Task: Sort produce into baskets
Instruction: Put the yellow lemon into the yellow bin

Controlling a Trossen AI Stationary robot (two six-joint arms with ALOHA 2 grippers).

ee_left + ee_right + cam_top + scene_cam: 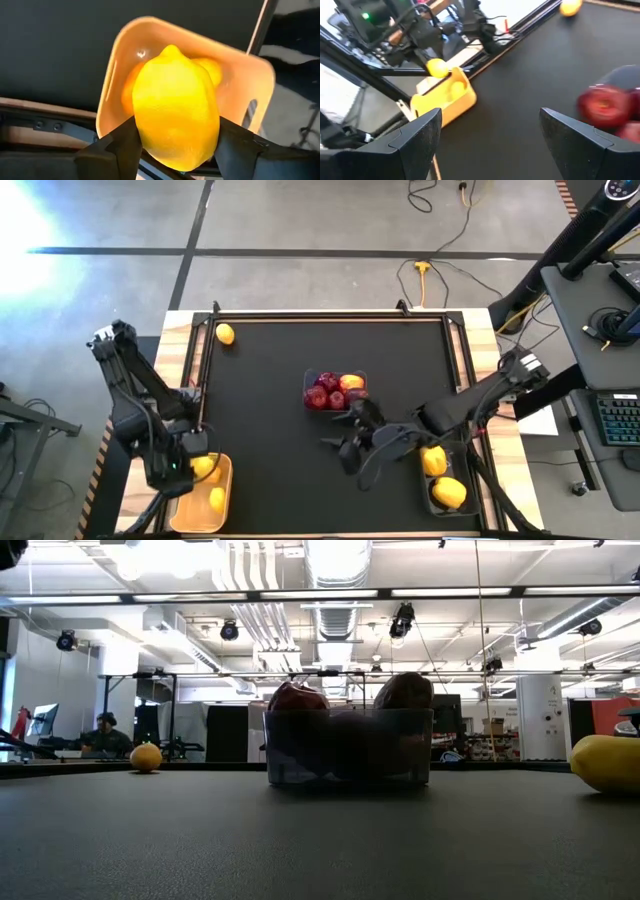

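My left gripper (197, 463) is shut on a yellow lemon (175, 105) above the yellow-orange bin (190, 510) at the table's near left corner; more lemons (216, 499) lie in that bin. My right gripper (346, 448) is open and empty over the mat, just near of the clear bin (335, 376) of dark-red fruits (328, 393). The dark bin (438, 506) at the near right holds yellow lemons (448, 492). One lemon (226, 334) lies on the mat at the far left. My left gripper pinches the lemon's two long sides (142, 137) between its two fingers (117, 150), near the lemon's lower end. The fingers point down and lie along the lemon. The lemon is lifted clear above the yellow-orange bin (115, 75), its tip pointing away from the gripper.
The black mat (270, 430) lies bare between the bins. Wooden table edges and metal rails (200, 360) run along both sides. In the low view the clear bin (350, 745) stands in the middle and a yellow fruit (605, 762) shows at the right.
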